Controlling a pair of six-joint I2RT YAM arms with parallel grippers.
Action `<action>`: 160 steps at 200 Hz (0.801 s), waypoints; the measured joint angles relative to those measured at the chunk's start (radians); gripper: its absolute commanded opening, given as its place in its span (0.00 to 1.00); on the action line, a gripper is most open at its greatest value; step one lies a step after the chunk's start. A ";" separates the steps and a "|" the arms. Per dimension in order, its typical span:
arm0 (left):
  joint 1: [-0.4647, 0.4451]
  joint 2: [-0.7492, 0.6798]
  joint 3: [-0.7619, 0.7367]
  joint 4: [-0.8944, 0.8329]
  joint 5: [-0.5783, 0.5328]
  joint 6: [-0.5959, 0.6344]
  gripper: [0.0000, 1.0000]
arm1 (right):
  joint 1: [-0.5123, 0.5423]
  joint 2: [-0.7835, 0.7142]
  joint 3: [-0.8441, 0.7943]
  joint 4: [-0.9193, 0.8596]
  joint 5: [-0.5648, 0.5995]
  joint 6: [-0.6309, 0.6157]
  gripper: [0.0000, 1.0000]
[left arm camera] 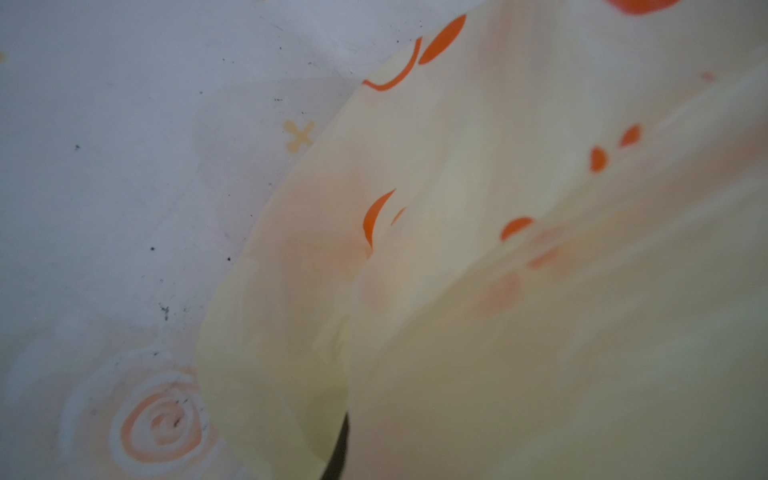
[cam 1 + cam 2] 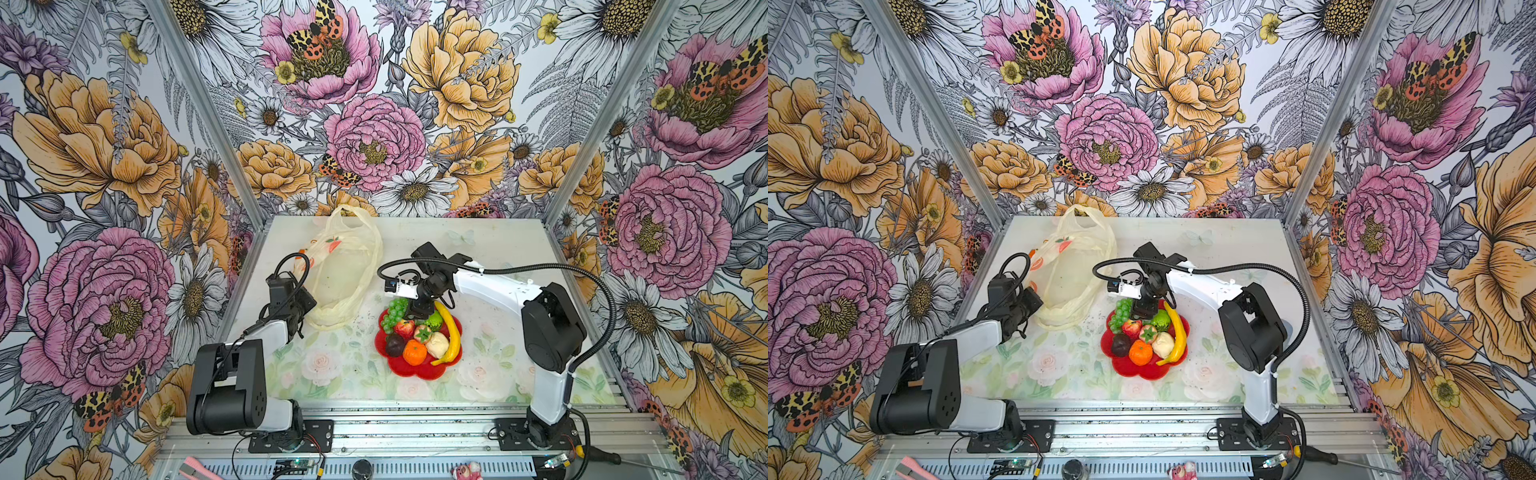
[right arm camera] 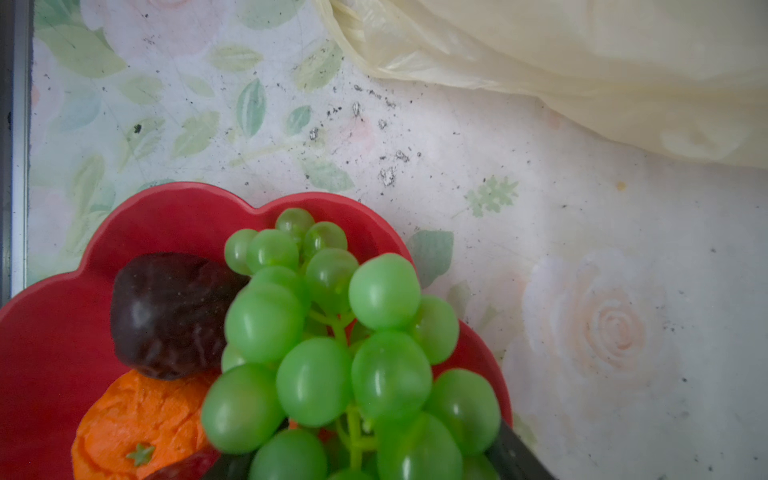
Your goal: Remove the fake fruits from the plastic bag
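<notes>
**Fake fruits on the plate, bag further back**

Nearest the front: red plate (image 2: 415, 372) on the floral worktop (image 2: 332, 365), piled with the fake fruits (image 2: 417, 337). Orange (image 2: 414, 352), dark plum (image 2: 395, 345) and cream piece (image 2: 437, 344) on the near side. Banana (image 2: 454, 332) curving along the right rim, strawberry (image 2: 405, 328) and green round fruit (image 2: 434, 320) mid-plate, grape bunch (image 2: 392, 313) at the far-left rim.

Right over those grapes: right hand (image 2: 417, 313), pointing down, spread wide with the bunch between the fingers in the wrist view. Can't tell if touching.

Off to the left: left hand (image 2: 305, 316), pinched tight on the near edge of the plastic bag (image 2: 345, 270).

Beyond that, the rest of the bag slumped on the worktop toward the back wall, one loop handle standing up.
</notes>
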 measured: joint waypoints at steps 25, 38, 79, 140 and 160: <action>0.000 0.000 0.000 0.000 0.000 0.000 0.05 | -0.010 0.000 0.000 0.000 0.000 0.003 0.74; 0.000 0.000 0.000 0.000 0.000 0.000 0.05 | -0.013 0.000 0.000 0.000 0.000 0.004 0.74; 0.000 0.000 0.000 0.000 0.000 0.000 0.05 | -0.021 0.000 0.000 0.000 0.000 0.007 0.99; 0.000 0.000 0.000 0.000 0.000 0.000 0.05 | -0.023 0.000 0.001 0.000 -0.004 0.008 0.93; 0.000 0.000 0.000 0.000 0.000 0.000 0.05 | -0.030 0.000 0.001 0.000 -0.034 0.007 0.94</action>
